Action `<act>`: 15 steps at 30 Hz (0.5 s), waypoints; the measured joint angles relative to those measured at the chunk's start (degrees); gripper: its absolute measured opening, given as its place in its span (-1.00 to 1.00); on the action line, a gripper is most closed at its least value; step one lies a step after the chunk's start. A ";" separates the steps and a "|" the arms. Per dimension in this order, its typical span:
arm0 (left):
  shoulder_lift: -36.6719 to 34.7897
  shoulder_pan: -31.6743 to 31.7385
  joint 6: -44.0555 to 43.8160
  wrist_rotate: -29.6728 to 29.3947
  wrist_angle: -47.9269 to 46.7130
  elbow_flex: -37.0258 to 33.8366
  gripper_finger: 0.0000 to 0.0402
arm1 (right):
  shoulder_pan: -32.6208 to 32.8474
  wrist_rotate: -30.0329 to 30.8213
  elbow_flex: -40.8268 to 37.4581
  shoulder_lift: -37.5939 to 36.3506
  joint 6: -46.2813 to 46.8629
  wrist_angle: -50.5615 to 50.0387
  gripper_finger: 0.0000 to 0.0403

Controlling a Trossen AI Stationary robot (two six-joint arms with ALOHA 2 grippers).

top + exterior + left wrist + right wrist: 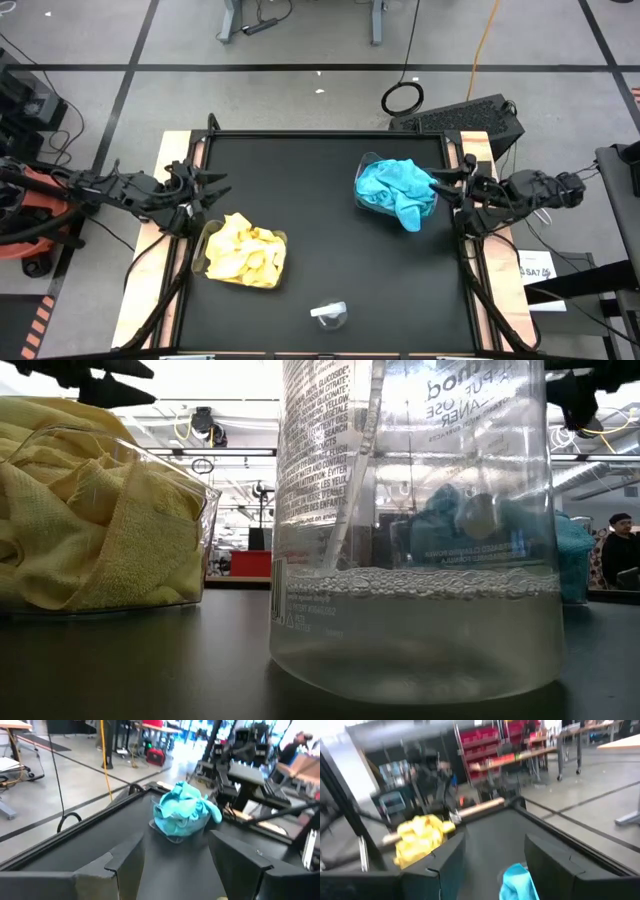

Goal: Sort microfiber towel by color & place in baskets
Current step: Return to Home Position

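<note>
Nearest: clear cleaner bottle [415,530], at the front of the bench [320,210]. Yellow towels [248,255] heaped in left basket [204,243]. Teal towels [395,185] in right basket [364,162], with one flap trailing over the rim frontward; otherwise crumpled, and I read no long axis. Left gripper [212,190] and right gripper [442,187] sit at the bench sides, jaws released and empty. Risk, as I judge it: the right jaws snag that flap.
</note>
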 joint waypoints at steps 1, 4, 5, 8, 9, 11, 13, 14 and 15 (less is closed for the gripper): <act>-0.63 0.00 -0.21 -0.62 1.19 -1.00 0.13 | 0.00 0.46 -1.75 -1.90 0.05 1.80 -0.03; -2.60 0.00 -0.45 -2.35 4.14 -3.74 0.13 | 0.00 1.97 -6.48 -7.21 -1.36 6.62 -0.03; -3.20 0.00 -0.48 -2.68 4.92 -4.79 0.13 | 0.00 2.60 -7.99 -8.82 -1.99 8.30 -0.03; -5.17 0.00 -0.55 -3.66 6.96 -7.88 0.13 | 0.00 3.97 -11.53 -10.18 -3.58 12.42 -0.03; -5.76 0.00 -0.57 -3.90 7.98 -9.00 0.13 | 0.02 4.29 -12.39 -10.13 -3.63 12.06 -0.03; -6.94 0.00 -0.59 -4.23 9.95 -11.05 0.13 | 0.00 4.17 -14.21 -9.92 -3.39 14.65 -0.03; -7.93 0.00 -0.55 -4.75 11.75 -12.95 0.13 | 0.00 4.12 -16.88 -10.22 -3.56 16.47 -0.03; -8.34 0.00 -0.55 -5.14 13.55 -13.90 0.13 | 0.00 4.09 -18.10 -10.20 -3.59 17.43 -0.03; -8.93 0.00 -0.56 -5.21 14.64 -14.92 0.13 | 0.00 4.07 -19.07 -10.20 -3.61 18.37 -0.03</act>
